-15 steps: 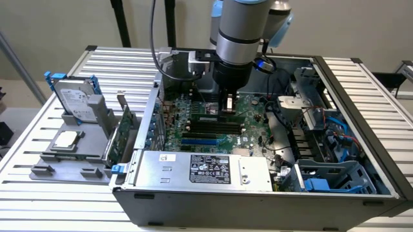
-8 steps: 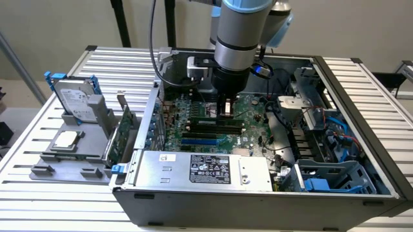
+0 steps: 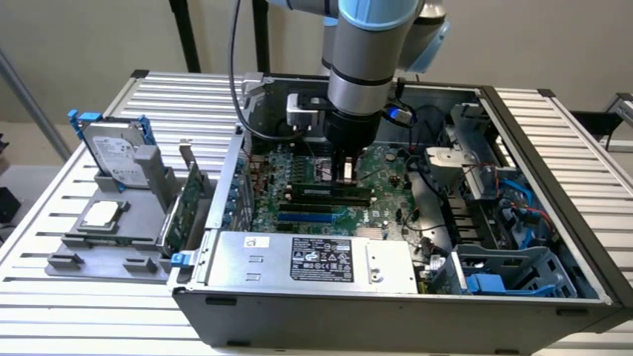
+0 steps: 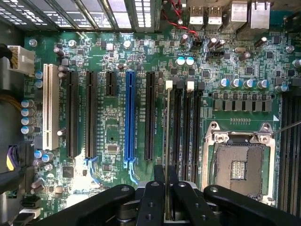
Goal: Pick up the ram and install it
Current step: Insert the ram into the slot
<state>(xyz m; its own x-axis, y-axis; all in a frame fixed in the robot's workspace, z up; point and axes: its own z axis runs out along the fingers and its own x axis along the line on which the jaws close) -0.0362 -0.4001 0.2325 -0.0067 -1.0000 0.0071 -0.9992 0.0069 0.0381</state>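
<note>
Black gripper fingers (image 4: 167,200) pinch the ram (image 4: 167,150), a long thin green circuit-board stick seen edge-on, standing upright over the dark memory slots (image 4: 181,127) on the green motherboard (image 4: 113,132) inside the open grey computer case (image 3: 583,245), near its back wall.

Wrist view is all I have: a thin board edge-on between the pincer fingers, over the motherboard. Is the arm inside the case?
Observer: Yes. The arm reaches down into the open case, and the pincer holds the ram just above the slots.
Operator: What's outside the case?
Observer: A hard drive with blue rails stands upright in a grey holder, on the exterior view's left.
Operator: Anything else there?
Observer: An expansion card stands on edge beside the case's wall.
</note>
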